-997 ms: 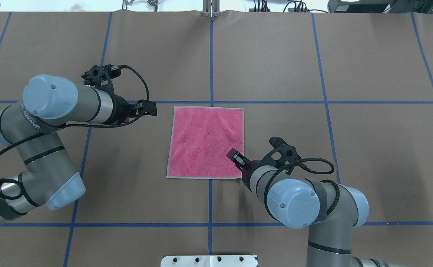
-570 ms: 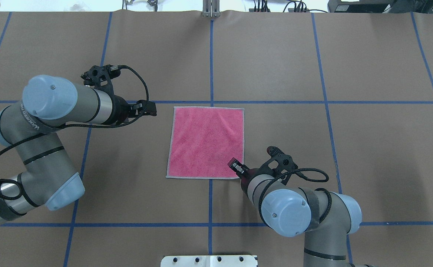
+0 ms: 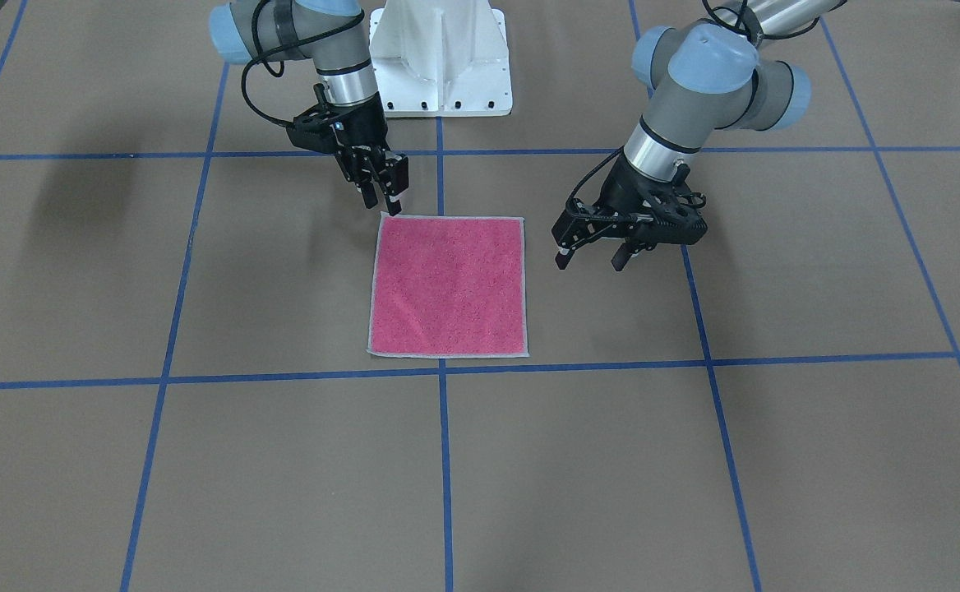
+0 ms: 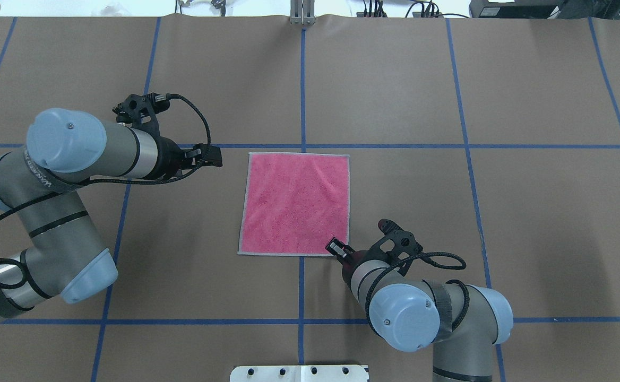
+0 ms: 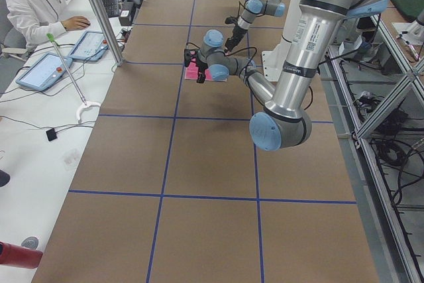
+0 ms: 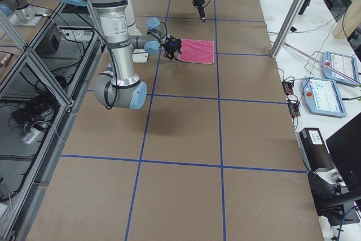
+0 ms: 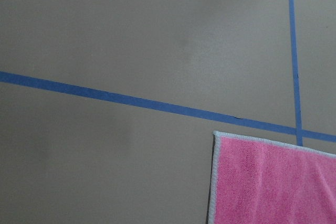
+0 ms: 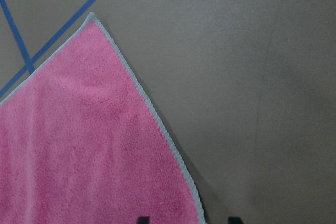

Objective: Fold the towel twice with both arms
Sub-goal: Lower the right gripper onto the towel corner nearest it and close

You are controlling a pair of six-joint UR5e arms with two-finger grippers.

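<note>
Towel (image 4: pixel 295 204) lies flat; right tool (image 4: pixel 334 246), spread like left tool (image 3: pixel 588 261), came down to its corner.

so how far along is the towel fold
Done: nothing. The towel lies flat in one layer, pink face up. In hand: the right tool hangs open at the towel's near right corner, gripping nothing, and the left tool hangs open beside the left edge, off the cloth. Left: both grasps and both folds.
</note>
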